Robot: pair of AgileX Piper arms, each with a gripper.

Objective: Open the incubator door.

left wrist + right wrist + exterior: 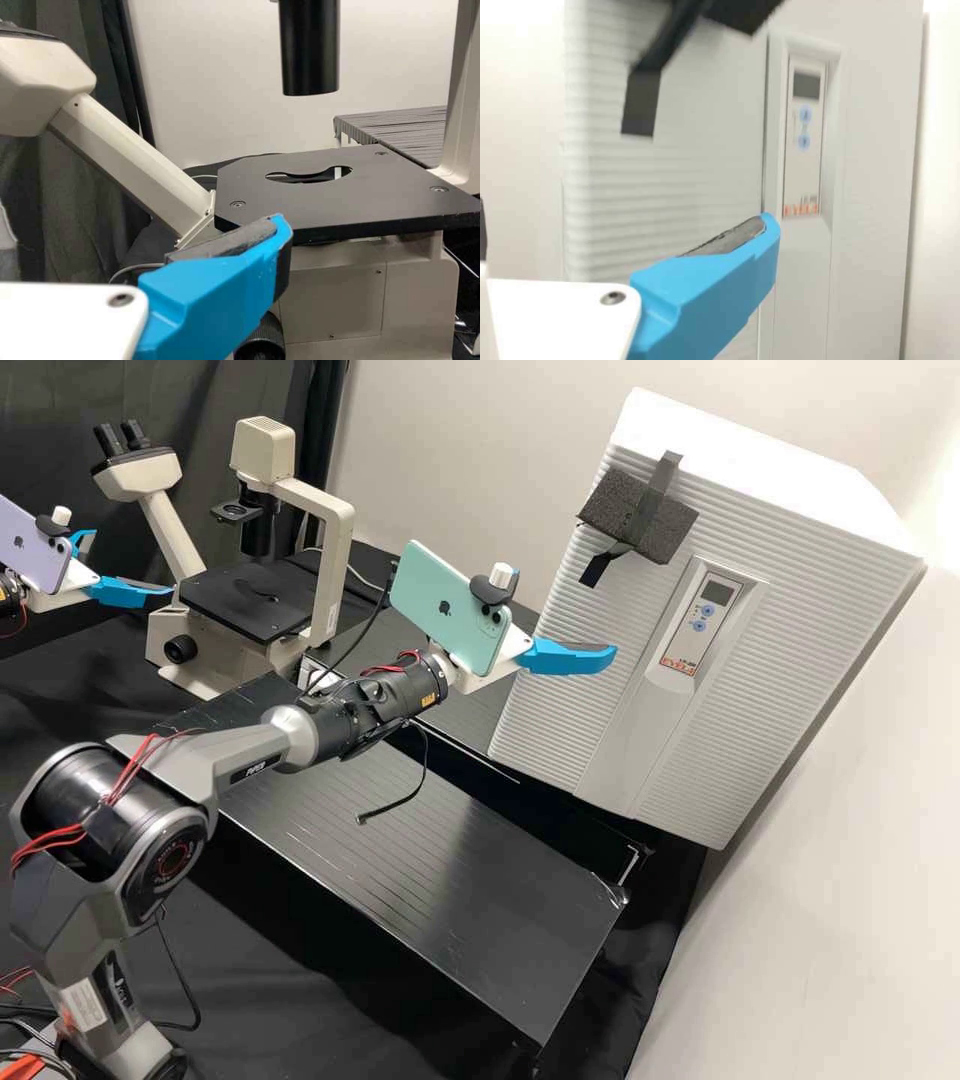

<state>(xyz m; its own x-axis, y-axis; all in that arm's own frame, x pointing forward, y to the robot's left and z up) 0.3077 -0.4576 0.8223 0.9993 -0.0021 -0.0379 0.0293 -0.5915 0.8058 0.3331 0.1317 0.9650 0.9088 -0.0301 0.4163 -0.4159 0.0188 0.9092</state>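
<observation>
In the high view my left gripper (132,568) stands open beside the microscope, at the far left; my right gripper (600,655) is in front of the incubator's lower left side. White and ribbed, the incubator (560,720) stands tilted in that view, its door closed, a grey control panel (690,622) down its front. Black tape holds a dark foam block (640,515) at its upper left. The right wrist view has my right gripper (769,225) before the door front (667,202), close to the panel (802,135). Beside the microscope stage is my left gripper (262,240) in the left wrist view.
A beige microscope (330,530) with a black stage (245,600) stands at the back left. The ribbed black bench top (430,860) runs below the right arm, with a cable hanging over it. A pale wall (850,920) rises right of the incubator.
</observation>
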